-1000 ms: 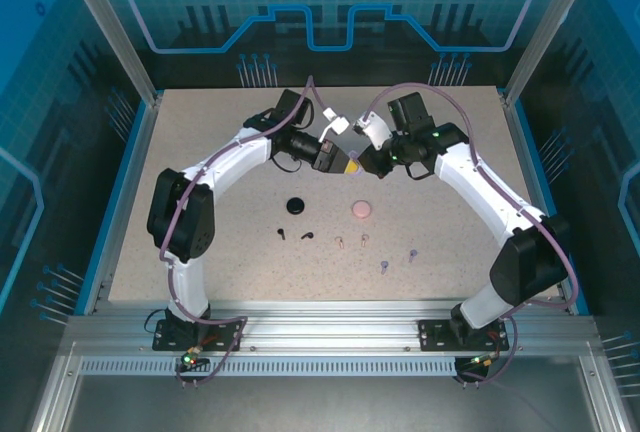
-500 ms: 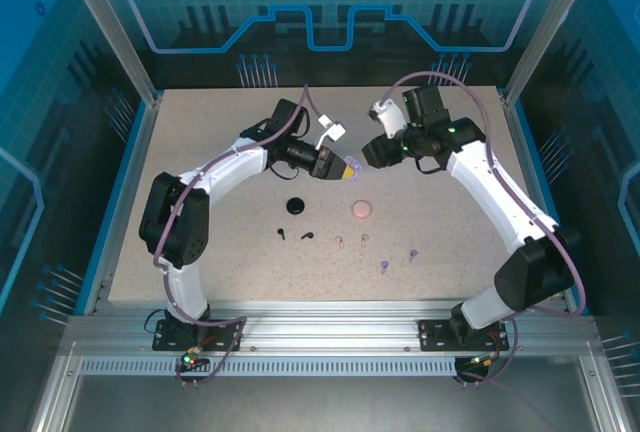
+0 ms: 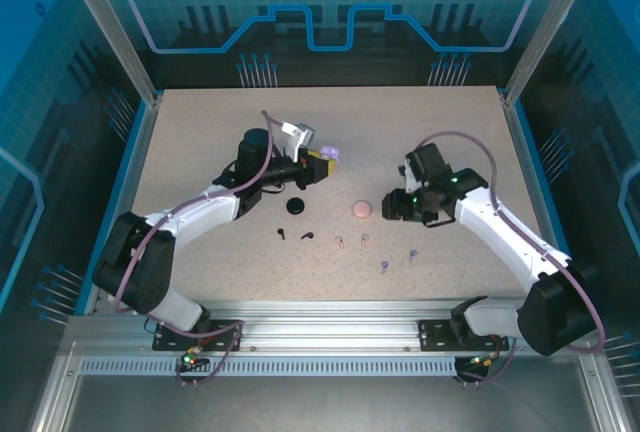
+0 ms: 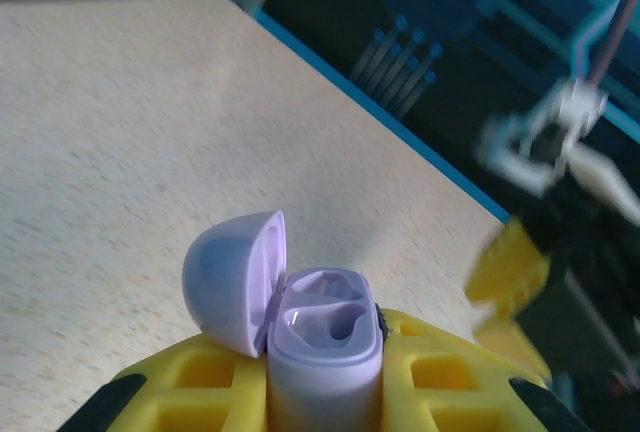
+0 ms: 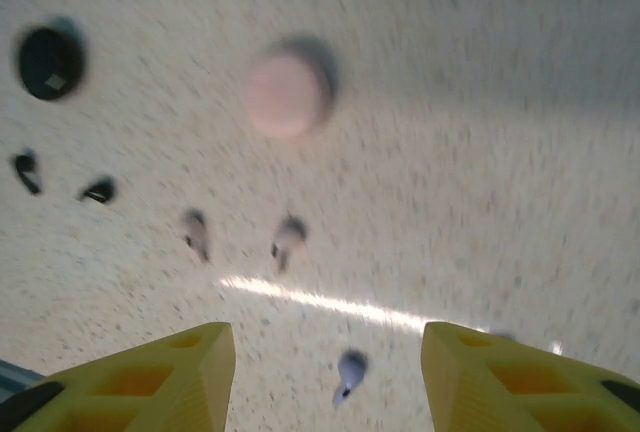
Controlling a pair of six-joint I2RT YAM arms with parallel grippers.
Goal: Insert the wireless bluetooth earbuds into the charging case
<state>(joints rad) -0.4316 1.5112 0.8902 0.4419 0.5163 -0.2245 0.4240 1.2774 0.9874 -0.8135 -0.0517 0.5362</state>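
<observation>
My left gripper (image 3: 322, 158) is shut on the purple charging case (image 4: 325, 337), held above the table at the back left. Its lid (image 4: 232, 277) is hinged open and both wells are empty. My right gripper (image 3: 392, 204) hangs open, nothing between its fingers, just right of the pink case (image 3: 361, 209). On the table lie two black earbuds (image 3: 283, 233) (image 3: 307, 236), two pale pink ones (image 3: 340, 243) (image 3: 364, 240) and two purple ones (image 3: 384, 266) (image 3: 412, 253). In the right wrist view one purple earbud (image 5: 348, 372) lies on the table between the yellow fingers (image 5: 180, 372).
A shut black case (image 3: 294, 205) lies left of the pink case (image 5: 288, 92). The blue rim (image 3: 128, 182) and metal frame bound the table. The right arm (image 4: 560, 142) shows blurred in the left wrist view.
The right gripper opened, let go of the purple case and swung down toward the front, to the right of the pink case. The left gripper drew back left with the opened case.
</observation>
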